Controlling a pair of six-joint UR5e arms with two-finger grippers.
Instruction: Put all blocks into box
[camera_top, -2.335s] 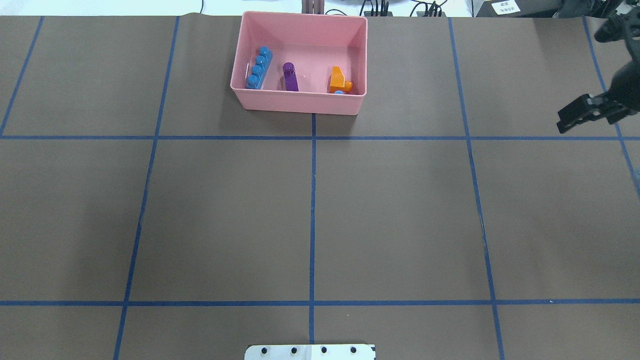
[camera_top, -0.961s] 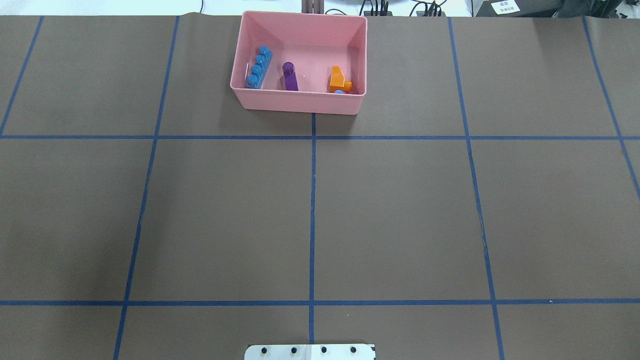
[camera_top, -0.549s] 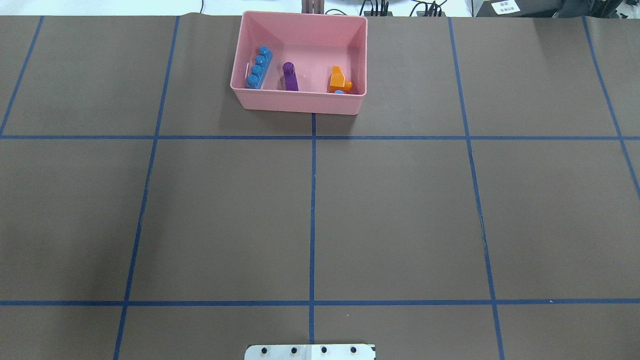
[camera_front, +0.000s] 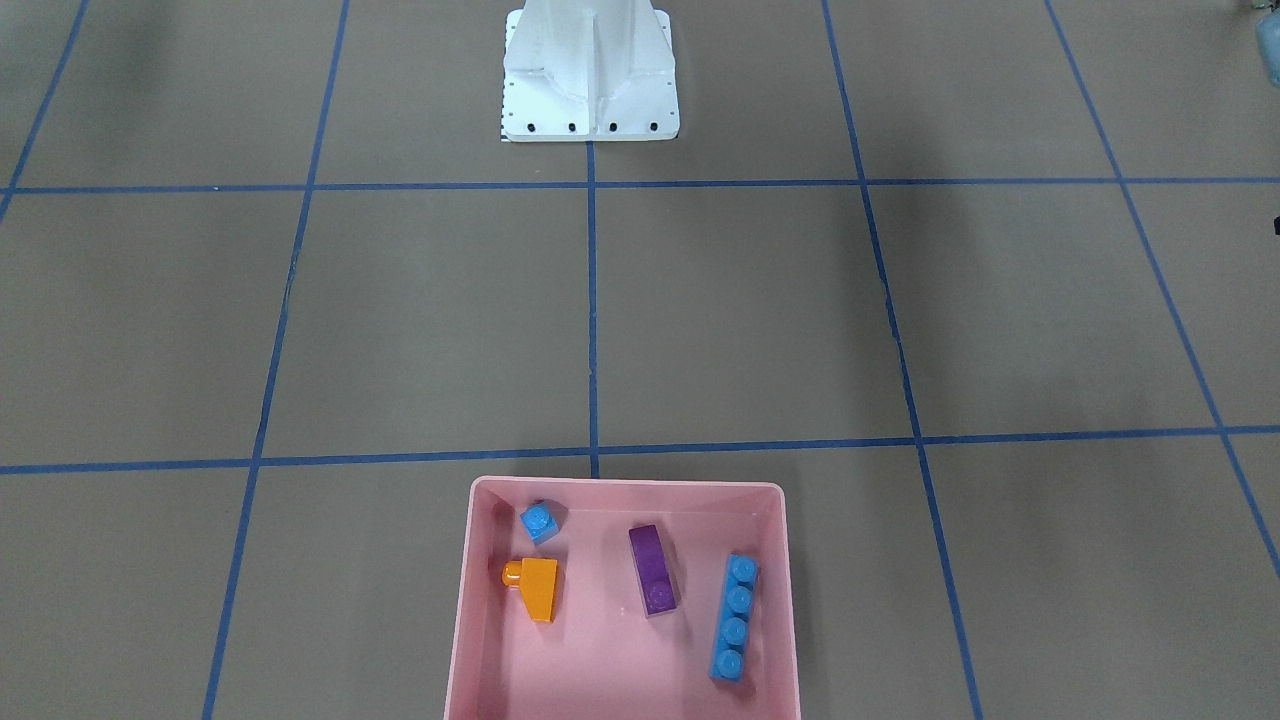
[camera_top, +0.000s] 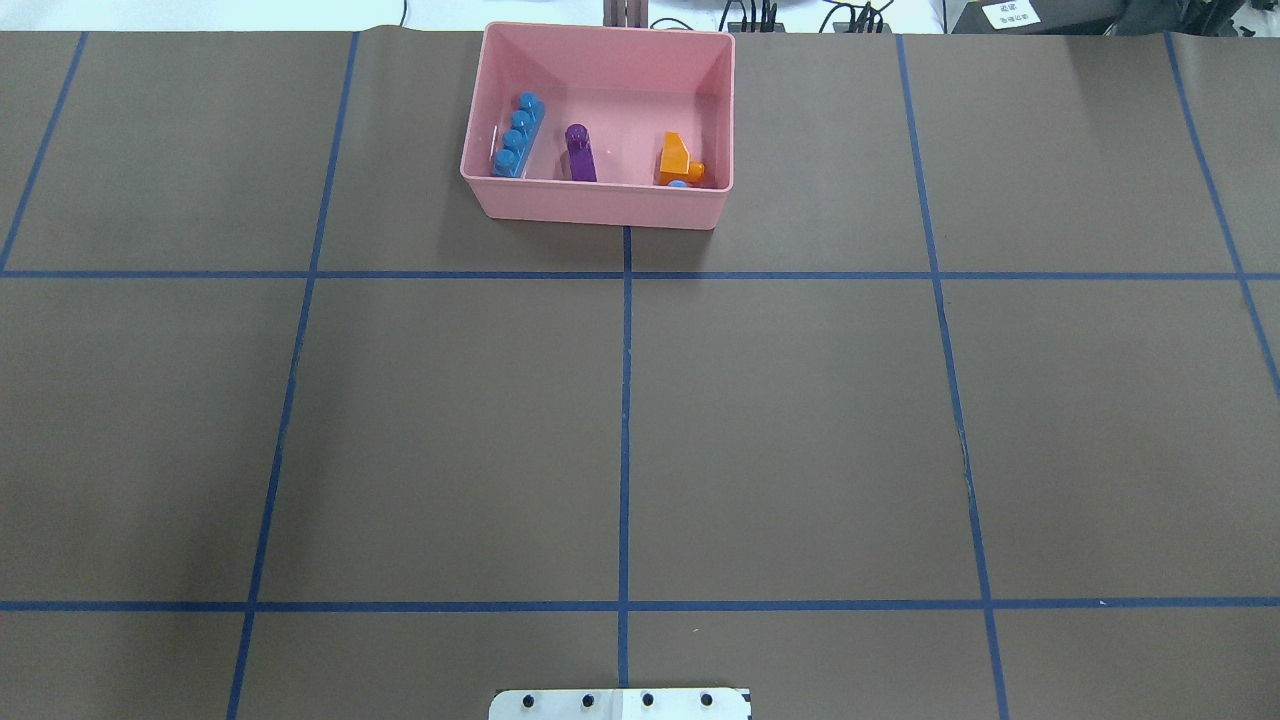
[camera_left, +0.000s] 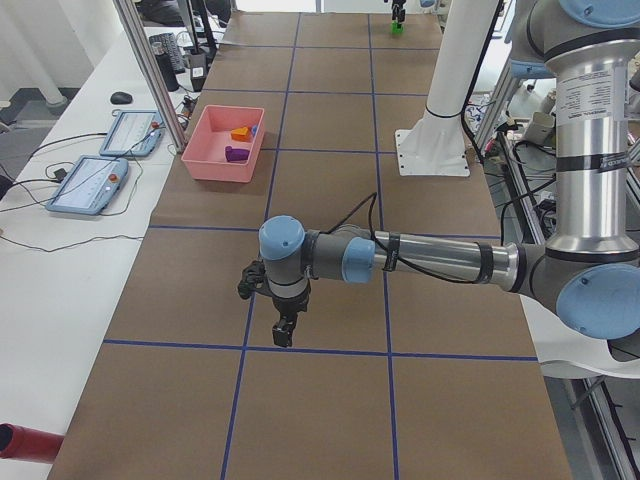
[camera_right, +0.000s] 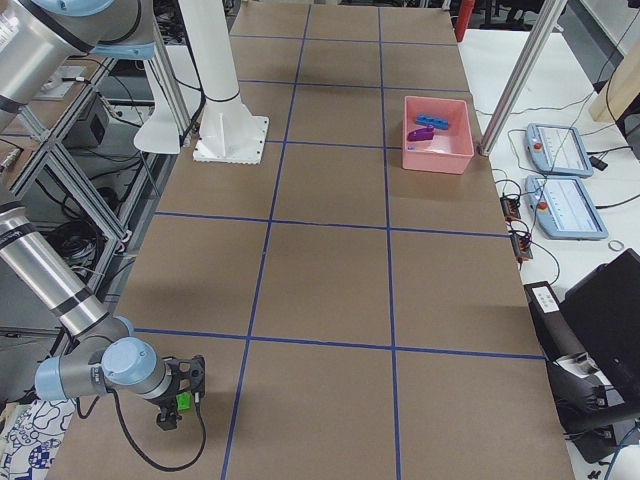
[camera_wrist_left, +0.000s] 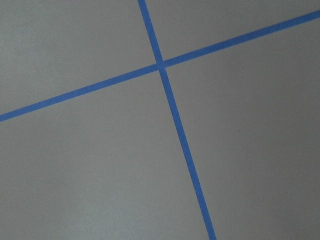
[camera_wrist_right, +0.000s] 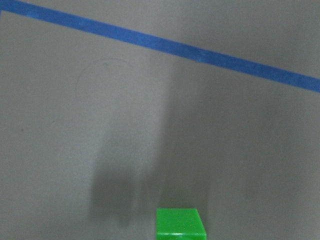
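Left gripper: the left gripper (camera_left: 284, 338) shows only in the exterior left view, at the end of the near arm, which is stretched out well above the table (camera_top: 800, 420). It points down close by a line of blue tape (camera_wrist_left: 175, 125). The jaws are wide open, and the tips are well clear of the surface. Nothing shows between them, and its wrist camera sees only bare table and a crossing of two tape lines.

Right gripper: the right gripper (camera_right: 180, 408) shows only in the side views, low over the table at the robot's right end. I cannot tell how far apart its jaws stand.

Green block: the green block (camera_right: 183, 402) sits right at the tip of the right gripper. In the right wrist view it lies at the bottom edge, centred, with no finger showing beside it. I cannot tell whether it is gripped or merely lies under the tool. It is well apart from the box.

Box: the box (camera_front: 625, 486) stands on the far side of the table from the white robot base (camera_front: 590, 90), straddling the middle tape line.

Blocks in the box: four lie on its floor, apart from one another — the long blue block (camera_front: 735, 617), the purple block (camera_front: 653, 583), the orange block (camera_front: 538, 586) and the tiny blue block (camera_front: 540, 521), which is just beside the orange one near a corner.
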